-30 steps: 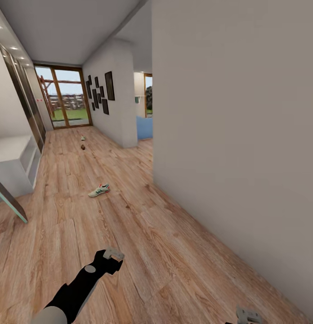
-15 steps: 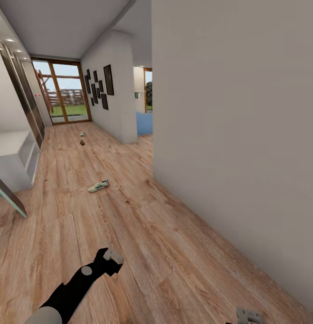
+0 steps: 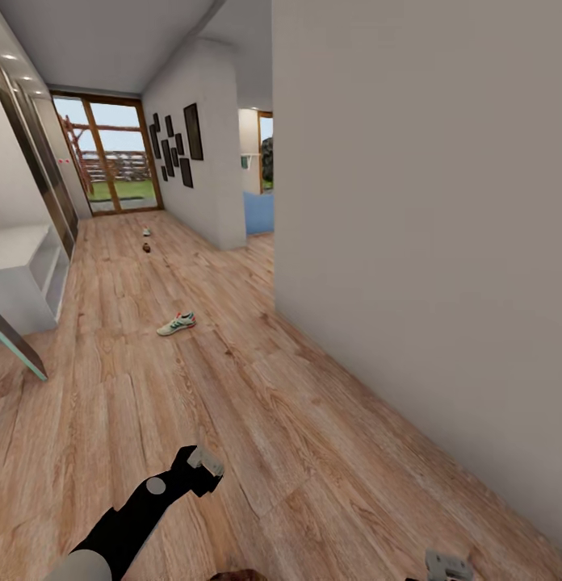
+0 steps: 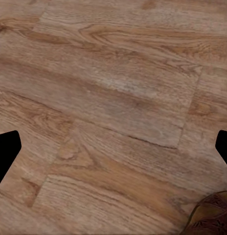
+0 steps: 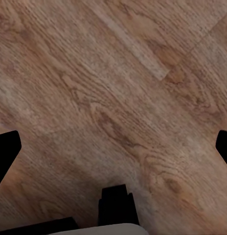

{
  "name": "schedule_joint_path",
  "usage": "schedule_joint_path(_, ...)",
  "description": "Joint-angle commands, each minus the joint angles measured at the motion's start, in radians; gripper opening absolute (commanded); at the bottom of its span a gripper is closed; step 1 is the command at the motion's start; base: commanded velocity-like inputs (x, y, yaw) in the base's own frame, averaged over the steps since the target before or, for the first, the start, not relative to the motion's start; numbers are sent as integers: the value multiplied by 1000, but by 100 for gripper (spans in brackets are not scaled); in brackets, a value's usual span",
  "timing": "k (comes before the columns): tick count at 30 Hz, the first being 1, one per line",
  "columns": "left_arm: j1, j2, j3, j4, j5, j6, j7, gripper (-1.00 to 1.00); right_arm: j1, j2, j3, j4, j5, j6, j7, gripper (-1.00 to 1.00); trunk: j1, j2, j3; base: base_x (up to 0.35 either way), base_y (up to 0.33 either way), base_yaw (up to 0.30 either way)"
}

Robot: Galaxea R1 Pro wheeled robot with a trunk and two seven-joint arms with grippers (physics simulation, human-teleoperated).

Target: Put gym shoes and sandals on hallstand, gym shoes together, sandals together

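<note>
One white gym shoe [image 3: 176,324] with green stripes lies on the wood plank corridor floor [image 3: 257,403], well ahead of both arms. Far down the corridor are a second small gym shoe [image 3: 146,232] and a dark sandal [image 3: 145,248]. The brown edge of another sandal [image 3: 236,575] peeks in at the picture's lower border, and its perforated brown upper [image 4: 211,218] shows in the left wrist view, beside the gripper. My left gripper [image 3: 202,464] [image 4: 113,156] hangs open over bare floor. My right gripper [image 3: 446,566] [image 5: 113,156] is open too, holding nothing.
A long grey wall [image 3: 426,242] runs close along the right. A pale white low shelf unit [image 3: 27,274] stands at the left, its left side out of view. A slanted teal-edged panel [image 3: 18,347] leans in front of it. Glass doors [image 3: 111,161] close the corridor's far end.
The whole view has shifted, so the camera moved: the shoes and doors slid up the picture and the brown sandal edge came in at the bottom. Both arms hold their pose.
</note>
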Motion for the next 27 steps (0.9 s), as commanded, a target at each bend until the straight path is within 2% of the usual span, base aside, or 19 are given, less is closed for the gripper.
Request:
schedule_joint_path(1,0,1,-5,4,-8,2,-2,100,0,0,-1,-2,0,5,-1,100,4,-8,-6,0,0,0)
schedule_joint_path(5,0,1,-15,24,-9,2,-13,100,0,0,-2,-5,0,6,-3,100,19,-36,-25,0,0,0)
schedule_joint_path(8,0,2,-25,33,-9,2,-71,100,0,0,-3,-30,0,7,-4,100,31,-57,-39,0,0,0)
schedule_joint_path(11,0,2,-28,35,-10,3,-144,100,0,1,-3,-96,0,17,-4,100,42,-78,-53,0,0,0)
schedule_joint_path(14,0,3,-29,34,-20,3,-183,100,0,1,-3,-175,0,71,-4,100,54,-99,-64,0,0,0)
schedule_joint_path(17,-1,3,-29,34,-56,4,-195,100,0,1,-3,-216,-1,144,-4,100,65,-120,-74,0,0,0)
schedule_joint_path(19,-1,3,-29,35,-94,5,-199,100,0,1,-3,-242,-1,185,-3,100,65,-120,-74,0,0,0)
schedule_joint_path(20,-1,2,-28,35,-126,6,-202,100,0,2,-3,-266,-2,207,-3,100,65,-120,-74,0,0,0)
schedule_joint_path(23,-1,3,-28,37,-147,7,-205,100,0,4,-3,-292,-2,221,-3,100,65,-120,-74,0,0,0)
schedule_joint_path(27,-1,18,-26,38,-158,8,-295,100,0,6,-1,-356,-1,231,-4,100,65,-120,-74,0,0,0)
